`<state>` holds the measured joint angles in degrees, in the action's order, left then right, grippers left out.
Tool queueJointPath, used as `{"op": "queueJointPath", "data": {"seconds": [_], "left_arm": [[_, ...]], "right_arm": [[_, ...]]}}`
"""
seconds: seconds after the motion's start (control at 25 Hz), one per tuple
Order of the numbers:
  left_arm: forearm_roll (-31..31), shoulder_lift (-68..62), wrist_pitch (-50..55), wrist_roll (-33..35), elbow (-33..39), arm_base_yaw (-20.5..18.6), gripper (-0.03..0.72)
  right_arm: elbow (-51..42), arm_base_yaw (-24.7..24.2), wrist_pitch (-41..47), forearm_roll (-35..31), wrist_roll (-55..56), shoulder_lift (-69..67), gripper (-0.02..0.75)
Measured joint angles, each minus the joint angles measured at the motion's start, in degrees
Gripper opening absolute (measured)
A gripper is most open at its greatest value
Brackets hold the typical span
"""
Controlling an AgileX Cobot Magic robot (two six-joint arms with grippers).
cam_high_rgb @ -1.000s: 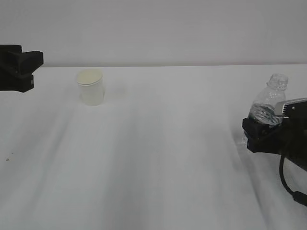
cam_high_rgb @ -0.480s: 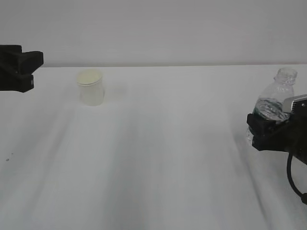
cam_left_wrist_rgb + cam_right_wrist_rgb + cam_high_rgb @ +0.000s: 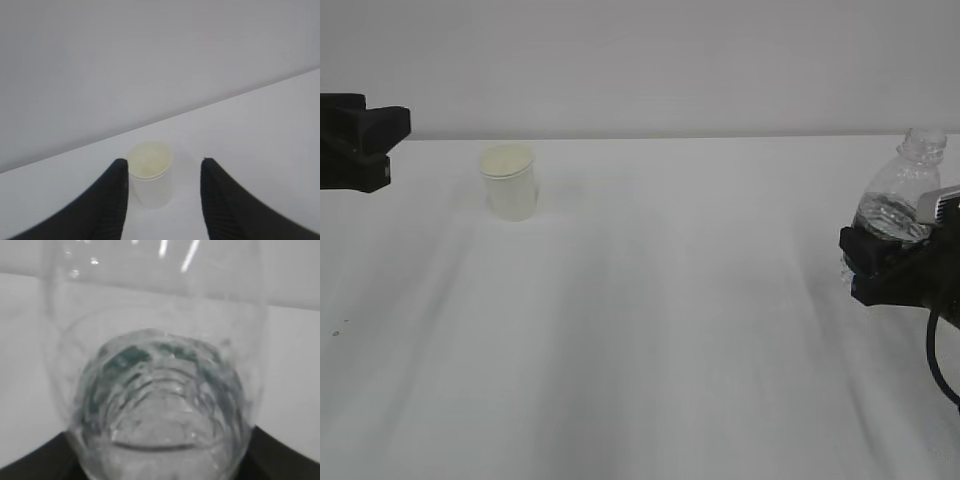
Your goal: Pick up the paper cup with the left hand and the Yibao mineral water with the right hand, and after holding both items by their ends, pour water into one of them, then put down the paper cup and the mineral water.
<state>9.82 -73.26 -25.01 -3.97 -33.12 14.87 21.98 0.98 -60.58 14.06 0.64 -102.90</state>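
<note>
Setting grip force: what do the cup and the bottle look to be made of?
The paper cup: matte white, opaque, rolled rim, so likely paper.
The mineral water bottle: clear, glossy, ribbed wall with water visible through it, probably thin plastic. The right pincer holds it.

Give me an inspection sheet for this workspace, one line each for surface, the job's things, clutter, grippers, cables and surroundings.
Surface: white table, a small dark speck near its left edge.
Job's things: paper cup upright on the table at back left, untouched; mineral water bottle tilted, capless, some water inside.
Clutter: nothing seen.
Grippers: left gripper open, the cup ahead between its fingers, not gripped; right gripper shut on the bottle's lower part.
Cables: black cable looping below the right arm.
Surroundings: plain pale wall behind the table.
</note>
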Motion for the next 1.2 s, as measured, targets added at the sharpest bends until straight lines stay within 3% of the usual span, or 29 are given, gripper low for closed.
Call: {"op": "queueJointPath", "data": {"seconds": [1.2], "left_arm": [[1.2, -3.5, -0.7, 0.0, 0.0, 0.0, 0.341]], "right_arm": [[5.4, 0.0, 7.5, 0.0, 1.5, 1.1, 0.435]]}}
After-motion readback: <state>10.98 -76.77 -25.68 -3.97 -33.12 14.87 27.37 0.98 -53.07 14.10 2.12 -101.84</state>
